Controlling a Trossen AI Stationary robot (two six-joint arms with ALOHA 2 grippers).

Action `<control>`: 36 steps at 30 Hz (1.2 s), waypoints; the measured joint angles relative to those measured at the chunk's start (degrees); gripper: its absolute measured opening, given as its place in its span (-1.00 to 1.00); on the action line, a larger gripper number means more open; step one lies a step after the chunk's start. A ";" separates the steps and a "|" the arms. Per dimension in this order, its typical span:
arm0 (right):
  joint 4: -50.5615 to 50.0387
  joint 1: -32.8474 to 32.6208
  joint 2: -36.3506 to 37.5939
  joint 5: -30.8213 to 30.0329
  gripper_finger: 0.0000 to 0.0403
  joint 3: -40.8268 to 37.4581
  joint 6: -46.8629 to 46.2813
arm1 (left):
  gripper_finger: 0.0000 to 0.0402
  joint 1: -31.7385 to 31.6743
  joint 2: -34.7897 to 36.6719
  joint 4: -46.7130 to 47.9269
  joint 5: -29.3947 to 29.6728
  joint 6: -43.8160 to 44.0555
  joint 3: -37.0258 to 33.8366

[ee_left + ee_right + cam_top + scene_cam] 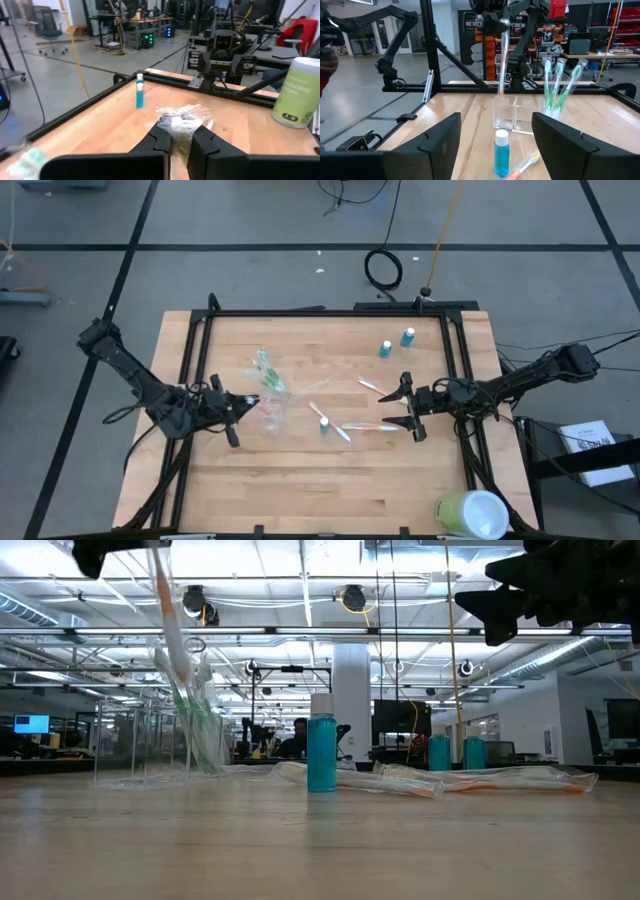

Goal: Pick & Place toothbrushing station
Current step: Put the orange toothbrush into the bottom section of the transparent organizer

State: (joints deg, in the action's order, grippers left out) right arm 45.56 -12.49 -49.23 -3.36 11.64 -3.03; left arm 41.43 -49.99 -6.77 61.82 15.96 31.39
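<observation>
From above, the left gripper [243,402] has its fingers clamped on a wrapped toothbrush [268,402] over the clear cup [274,409] left of centre on the surface [300,480]. In the right wrist view, the right gripper [495,137] has fingers apart in front of a blue bottle [501,152].

We note two dark jointed arms; each gripper has two blocky black fingers [440,137] (matte finish).
</observation>
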 joint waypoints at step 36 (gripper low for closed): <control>-0.57 0.02 0.00 -2.62 0.17 0.00 -0.39 | -0.85 3.48 -8.38 18.70 7.66 34.21 -1.43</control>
State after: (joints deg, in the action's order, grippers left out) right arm 44.99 -12.47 -49.23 -5.98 11.64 -3.42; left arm 44.91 -58.37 11.92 69.47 50.16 29.95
